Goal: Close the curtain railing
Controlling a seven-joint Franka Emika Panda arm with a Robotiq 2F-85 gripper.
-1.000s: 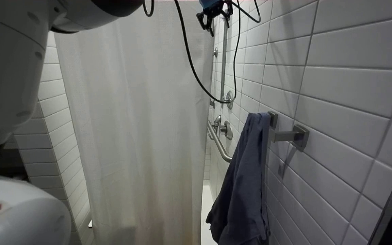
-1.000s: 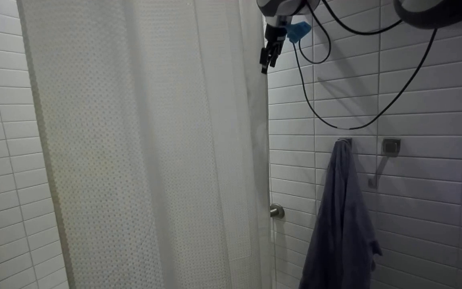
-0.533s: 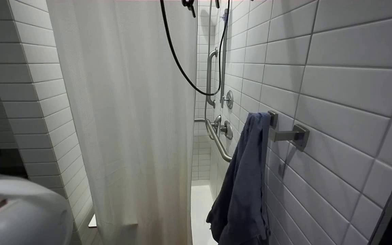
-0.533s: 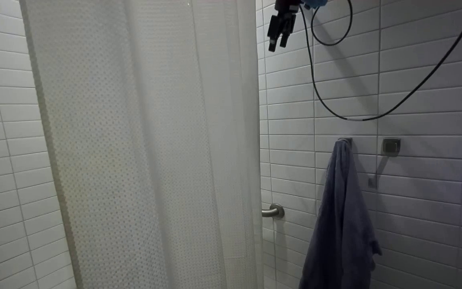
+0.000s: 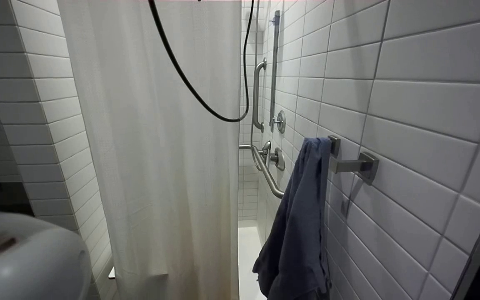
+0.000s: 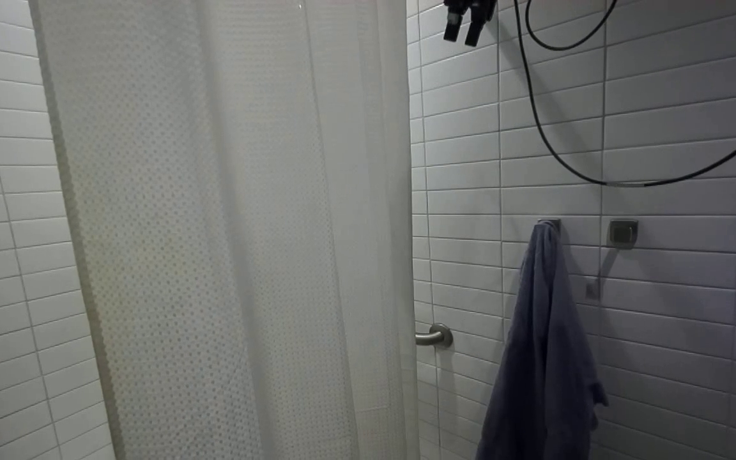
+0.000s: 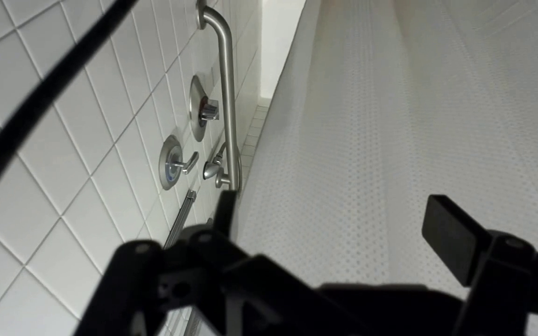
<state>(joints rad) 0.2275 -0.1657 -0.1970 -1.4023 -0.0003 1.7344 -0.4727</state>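
Note:
The curtain railing is a tall white shower curtain, seen in both exterior views (image 5: 161,146) (image 6: 266,223). It hangs in long folds, with a narrow gap between its right edge and the tiled wall. The curtain also fills the right of the wrist view (image 7: 367,116). My gripper (image 6: 462,35) is at the top of an exterior view, right of the curtain's edge and apart from it. In the wrist view the gripper (image 7: 334,219) has its fingers wide apart, with nothing held and the curtain showing behind them. The curtain's top is out of view.
A blue-grey towel (image 5: 294,225) hangs from a hook on the right wall, beside a second metal hook (image 5: 356,164). Grab bars (image 7: 227,88) and shower valves (image 7: 171,161) are on the tiled wall (image 6: 674,306). A black cable (image 6: 553,153) hangs in a loop from the arm.
My gripper has moved up and away from the curtain, nearly out of the exterior views. The curtain's right edge has shifted left, widening the gap. The hanging cable moved with the arm.

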